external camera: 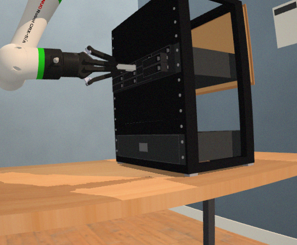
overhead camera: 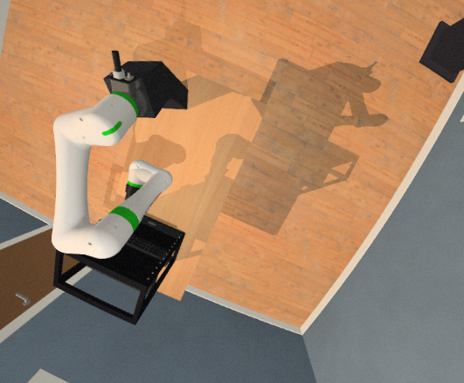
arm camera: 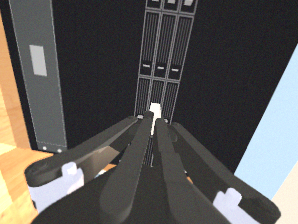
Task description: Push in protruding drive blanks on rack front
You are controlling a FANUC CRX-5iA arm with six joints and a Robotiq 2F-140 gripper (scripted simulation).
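The black rack (overhead camera: 139,302) (external camera: 188,112) (arm camera: 100,60) stands upright on the wooden table (overhead camera: 175,280) (external camera: 102,208). In the exterior view, two drive blanks, an upper one (external camera: 152,60) and a lower one (external camera: 153,70), stick out at the right of the drive bay. In the wrist view, drive fronts (arm camera: 168,42) sit in three lines; their depth is hard to judge. My gripper (external camera: 118,67) (arm camera: 154,110) is shut and level, its tips at the bay, left of the protruding blanks. A pale piece shows at the tips. They hide the front behind; contact cannot be told.
A grey unit (external camera: 162,148) (arm camera: 37,80) with a light label fills the rack's bottom. The rack's side frame is open. The arm (overhead camera: 70,188) (external camera: 11,67) reaches over the rack from its black pedestal (overhead camera: 164,87). Walls stand behind the rack.
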